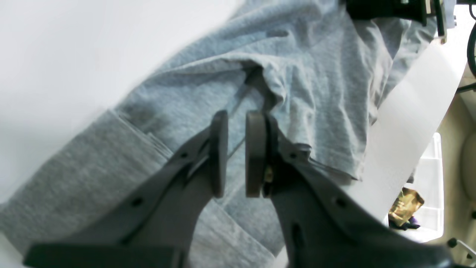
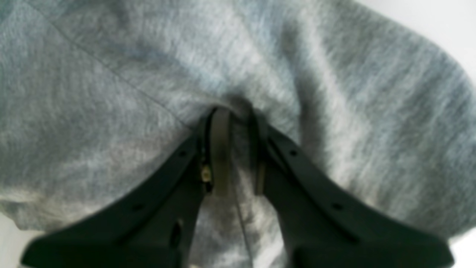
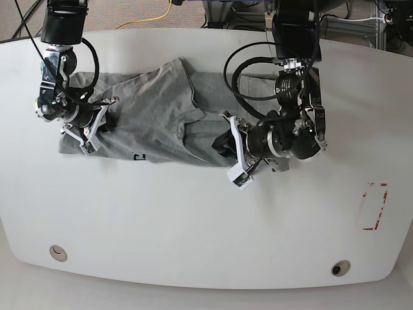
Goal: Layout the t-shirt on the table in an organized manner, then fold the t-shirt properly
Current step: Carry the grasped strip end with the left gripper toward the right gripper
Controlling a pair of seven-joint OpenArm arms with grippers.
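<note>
Across the far half of the worktop (image 3: 193,219) lies the t-shirt (image 3: 155,116), a crumpled heather-grey band whose long axis runs left to right in the base view, with one flap folded over itself near the middle and a bit of dark lettering showing at its near hem. Each arm sits at one end of that axis: the right gripper (image 3: 103,119) at the end on that view's left, the left gripper (image 3: 227,143) at the opposite end, so neither needs to reach across.

In the right wrist view the right gripper (image 2: 238,149) has its jaws nearly together with a ridge of grey cloth bunched between them, so it appears to be pinching the fabric. The left gripper (image 1: 237,152) stands well above the cloth, jaws narrowly parted; a thin seam line crosses the gap, but whether any fabric is caught there cannot be told.
</note>
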